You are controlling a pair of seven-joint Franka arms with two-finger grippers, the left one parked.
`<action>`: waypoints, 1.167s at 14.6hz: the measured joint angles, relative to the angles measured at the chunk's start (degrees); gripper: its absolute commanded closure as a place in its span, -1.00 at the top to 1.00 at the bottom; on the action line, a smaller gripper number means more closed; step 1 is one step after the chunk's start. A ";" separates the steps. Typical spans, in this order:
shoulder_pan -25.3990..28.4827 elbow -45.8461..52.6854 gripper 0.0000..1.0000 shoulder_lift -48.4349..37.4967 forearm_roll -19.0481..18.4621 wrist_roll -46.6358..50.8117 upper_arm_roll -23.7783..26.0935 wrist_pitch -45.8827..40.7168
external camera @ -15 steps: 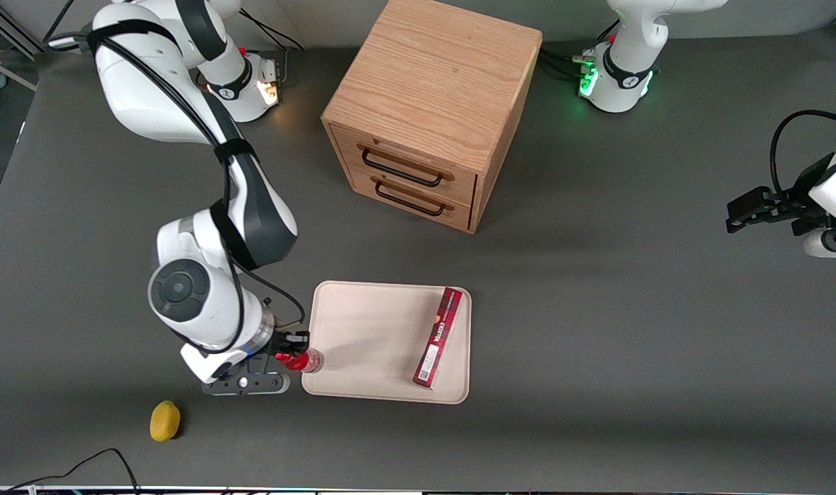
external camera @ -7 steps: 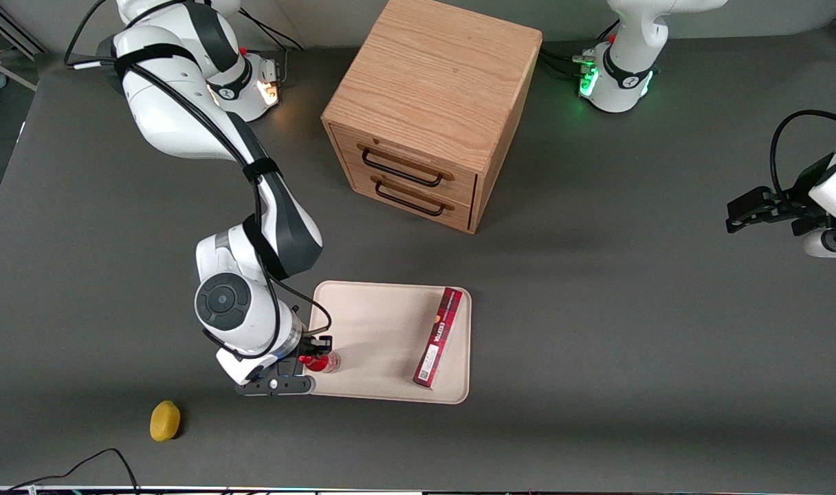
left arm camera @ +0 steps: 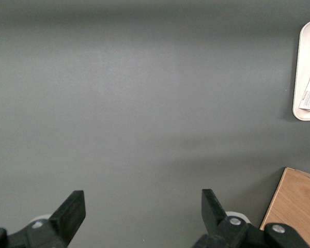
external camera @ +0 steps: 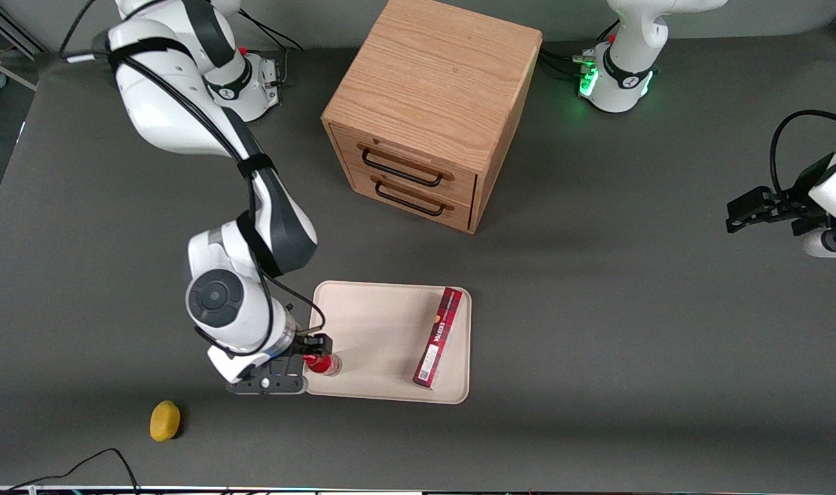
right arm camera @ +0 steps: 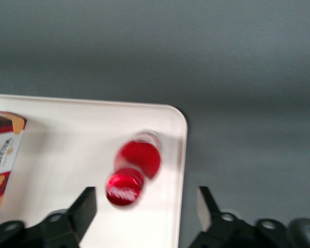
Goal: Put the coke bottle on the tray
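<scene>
The right arm reaches out from its base, elbow bent, forearm angled down toward the front camera. Its wrist points straight down, so the gripper hangs low near the working arm's end of the table. In the wrist view the gripper has its two dark fingers spread wide apart, nothing pinched between them.

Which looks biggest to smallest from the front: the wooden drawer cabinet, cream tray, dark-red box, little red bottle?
1. Wooden drawer cabinet
2. Cream-white tray
3. Long dark-red box
4. Small red coke bottle, standing on the tray's corner, the open gripper around it.

The tall cabinet's top is nearer the camera, which inflates it slightly.
</scene>
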 measured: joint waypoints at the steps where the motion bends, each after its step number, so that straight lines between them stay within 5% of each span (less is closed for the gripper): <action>1: -1.09 -4.36 1.00 -4.38 0.00 -0.17 0.47 -0.52; 6: -16.33 -26.58 1.00 -30.63 0.34 -1.10 9.50 -9.50; 10: -29.01 -32.37 1.00 -42.98 2.42 -9.83 13.42 -19.12; 17: -32.46 -35.21 1.00 -48.85 2.57 -13.00 13.44 -18.46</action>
